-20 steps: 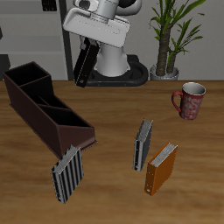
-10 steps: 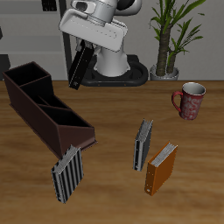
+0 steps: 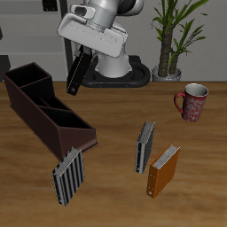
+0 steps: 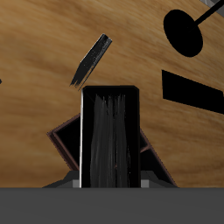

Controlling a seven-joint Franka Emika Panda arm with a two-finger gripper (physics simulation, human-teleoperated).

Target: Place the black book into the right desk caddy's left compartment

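So far the pick-up is done: my pincer is clenched on the black book, which hangs tilted in the air above the tabletop, clear of everything. What remains is the carry, the lowering and the release.

Going left to right in the exterior view, the right desk caddy comes first, a long maroon-brown box lying at a slant from the back corner toward the middle, with nothing in the compartments I can see. The book hangs high above its compartments. Near the front edge stands a grey striped book, close by the caddy's sloped low end. Further along stand another grey book and an orange-brown book, then a mug toward the other back corner.

In the wrist view the book fills the middle, with the caddy's rim showing behind it.
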